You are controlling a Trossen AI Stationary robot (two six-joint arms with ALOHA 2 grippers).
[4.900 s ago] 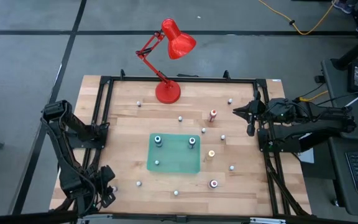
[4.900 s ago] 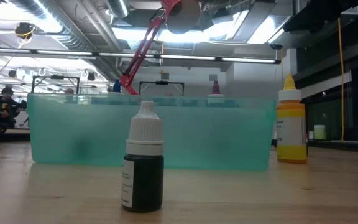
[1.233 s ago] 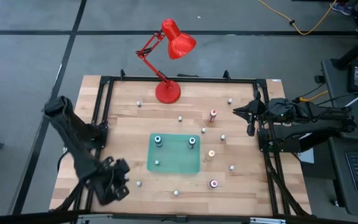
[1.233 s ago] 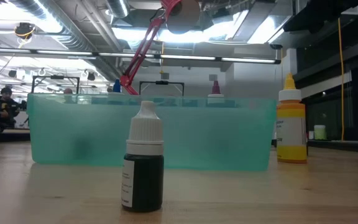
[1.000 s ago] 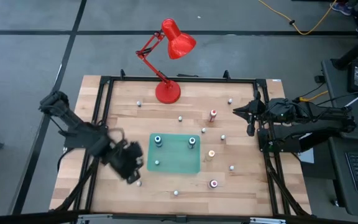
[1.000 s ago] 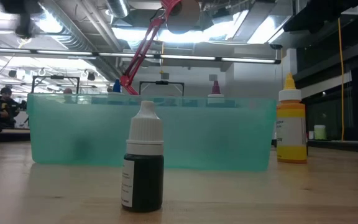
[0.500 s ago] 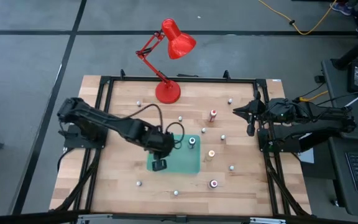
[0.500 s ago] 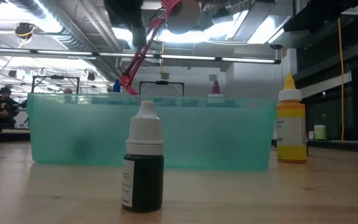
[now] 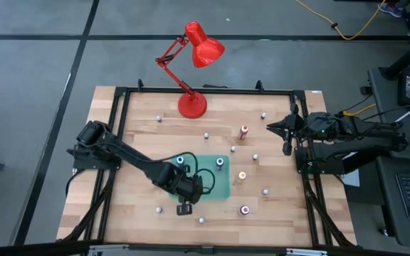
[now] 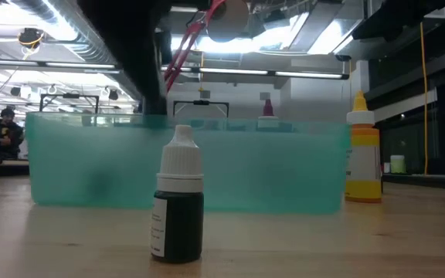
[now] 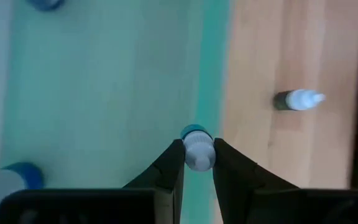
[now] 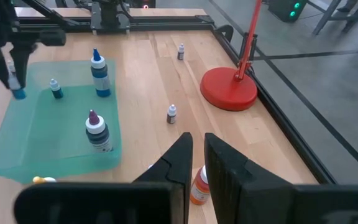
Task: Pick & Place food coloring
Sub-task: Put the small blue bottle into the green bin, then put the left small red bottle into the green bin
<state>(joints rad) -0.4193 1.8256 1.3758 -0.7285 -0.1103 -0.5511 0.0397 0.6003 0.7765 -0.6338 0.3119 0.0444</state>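
Observation:
The food coloring bottles stand scattered on the wooden table; three stand inside a shallow green tray [image 9: 216, 181]: a blue one [image 12: 101, 78], a small one [image 12: 56, 89] and a purple-tipped one [image 12: 97, 134]. My left gripper [image 9: 184, 206] hangs over the tray's near rim [image 11: 213, 93], shut on a small bottle with a blue body and pale cap [image 11: 197, 149]. A dark bottle [image 10: 178, 208] stands on the wood in front of the tray. My right gripper [image 12: 194, 155] waits shut at the table's right edge. My left gripper pinches the small bottle's pale cap [image 11: 199, 154] between its two fingers [image 11: 173, 165]. The fingers come from above, slanting down. The bottle hangs upright below them, its blue bottom [image 12: 18, 93] at the tray's near rim; whether it touches the rim I cannot tell.
A red desk lamp [image 9: 193, 105] stands at the far edge. A red bottle [image 9: 244, 131], an orange one [image 9: 241, 176], another [image 9: 245, 210] and several small pale-capped ones dot the wood around the tray. A black frame borders the table.
My left gripper has swung from the table's near left area toward the right, over the tray, rolling its wrist, and now hangs at the tray's near rim. In the low view the tray has shifted slightly toward the near edge.

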